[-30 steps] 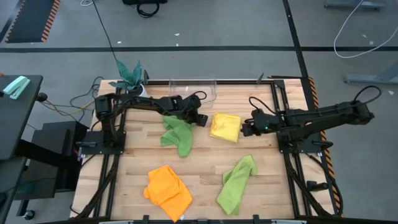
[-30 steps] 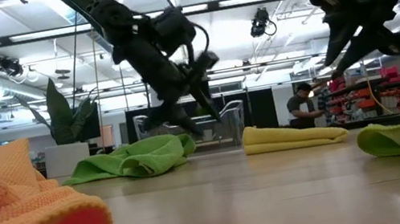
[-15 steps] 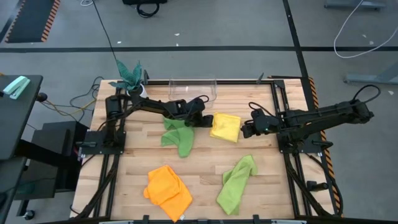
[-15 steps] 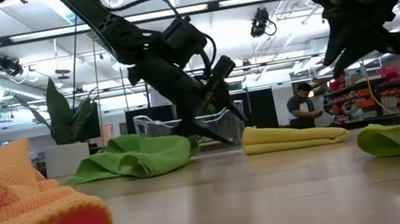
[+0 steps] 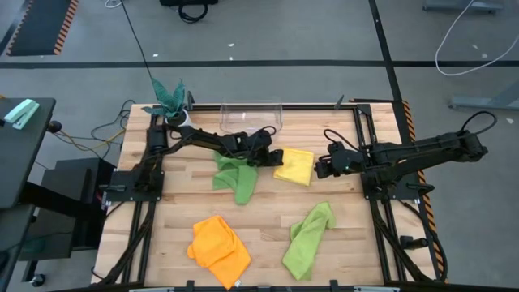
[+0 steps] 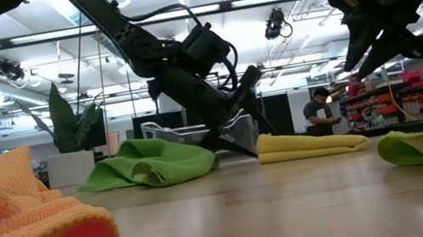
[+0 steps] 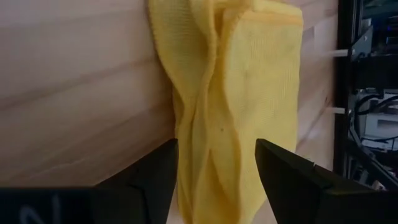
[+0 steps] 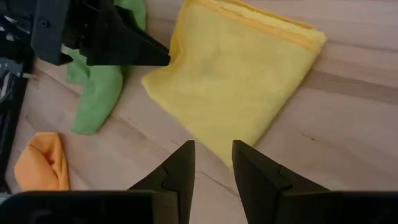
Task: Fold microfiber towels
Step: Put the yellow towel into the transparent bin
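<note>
A folded yellow towel lies flat on the wood table, right of centre. My left gripper reaches in from the left, slanting down, open, with its fingers on either side of the towel's left edge. My right gripper hovers above the table at the towel's right side, open a little, with nothing between its fingers. A crumpled lime green towel lies under my left arm. An orange towel and a second green towel lie near the front. My left gripper has its open fingers astride the yellow towel's left edge, coming at a slant from the table's left. Whether the fingers touch the cloth, I cannot tell. The towel lies on the table.
A clear plastic bin stands at the table's far edge, and a teal plant in a white pot at the far left corner. Black frame rails run along both sides. Bare wood shows in the middle between the towels.
My left gripper has gone toward the table's right edge and down, to the yellow towel's left edge, and has rolled on the way. The green towel under that arm has shifted a little to the right. My right gripper has kept its place.
</note>
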Controlling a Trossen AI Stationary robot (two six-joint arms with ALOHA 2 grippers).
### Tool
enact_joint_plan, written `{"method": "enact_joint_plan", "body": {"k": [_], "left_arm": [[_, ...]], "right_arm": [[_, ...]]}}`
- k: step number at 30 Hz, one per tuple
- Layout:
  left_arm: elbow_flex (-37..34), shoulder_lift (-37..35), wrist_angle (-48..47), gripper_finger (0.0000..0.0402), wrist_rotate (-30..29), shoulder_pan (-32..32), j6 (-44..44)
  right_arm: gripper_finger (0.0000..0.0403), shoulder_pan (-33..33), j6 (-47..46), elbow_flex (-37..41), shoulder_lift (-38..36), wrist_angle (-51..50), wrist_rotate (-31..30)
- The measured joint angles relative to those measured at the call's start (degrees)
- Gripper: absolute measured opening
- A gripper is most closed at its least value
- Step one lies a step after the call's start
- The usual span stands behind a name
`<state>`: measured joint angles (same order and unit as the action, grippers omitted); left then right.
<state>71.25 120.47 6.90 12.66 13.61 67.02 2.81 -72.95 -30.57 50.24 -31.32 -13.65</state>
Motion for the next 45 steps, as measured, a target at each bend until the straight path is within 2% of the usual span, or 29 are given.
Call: {"method": "enact_joint_plan", "body": {"k": [11, 19, 24, 32, 36, 40, 42, 45], "left_arm": [[2.6, 3.0, -0.5, 0.0223, 0.2, -0.4, 0.3], [2.6, 3.2, -0.9, 0.0206, -2.7, -0.3, 0.9], [2.6, 3.2, -1.0, 0.0179, -4.7, -0.3, 1.3], [2.5, 3.2, -0.4, 0.0123, -8.0, -0.3, 1.1], [2.4, 3.3, 0.1, 0.0075, -10.2, -0.2, 0.4], [2.3, 3.4, 2.6, 0.0016, -10.5, -0.3, -3.9], [2.3, 3.5, 3.5, 0.001, -10.4, -0.3, -4.8], [2.3, 3.5, 3.6, 0.0023, -9.3, -0.3, -5.1]], "right_arm": [[0.0115, 0.0, -0.4, 0.0, 0.0, 0.1, 0.7], [0.0115, 0.0, -0.7, 0.0, 0.0, 0.1, 0.7], [0.0115, 0.0, -2.8, 0.0, 0.0, 0.1, 0.7], [0.0115, 0.0, -12.0, 0.0, 0.0, -0.2, 0.7], [0.0115, 0.0, -17.2, 0.0, 0.9, -0.3, 0.8], [0.0115, 0.0, -23.1, 0.0, 5.0, -0.3, 1.2], [0.0115, -0.1, -25.4, 0.0, 7.7, -0.3, 2.4], [0.0115, 0.0, -27.7, 0.0, 11.3, -0.2, 2.8]]}}
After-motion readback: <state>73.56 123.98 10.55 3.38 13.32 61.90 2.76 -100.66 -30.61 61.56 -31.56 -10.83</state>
